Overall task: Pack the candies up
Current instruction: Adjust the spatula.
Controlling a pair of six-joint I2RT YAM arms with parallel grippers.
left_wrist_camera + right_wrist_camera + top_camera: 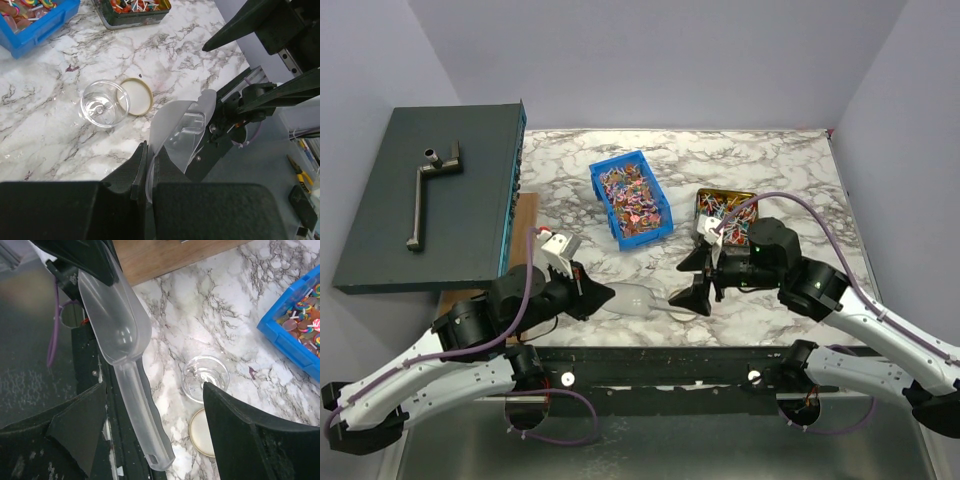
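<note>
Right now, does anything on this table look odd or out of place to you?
Only one thing: the left gripper pinches the clear scoop by its bowl end, so the handle sticks out between the fingers of the open right gripper. Nothing looks spilled; the glass jar stands upright, its gold lid beside it.

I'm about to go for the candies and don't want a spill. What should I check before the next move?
1. Grip on the scoop: ok, the left pincer is shut on the edge of its bowl.
2. Other arm free: ok, the right pincer is open and holds nothing.
3. Scoop empty: ok.
4. Jar upright and open: ok, the gold lid lies beside it.
5. Supply: ok, the blue bin holds plenty of candies.
6. Candies in the jar: not ok, it looks empty.
</note>
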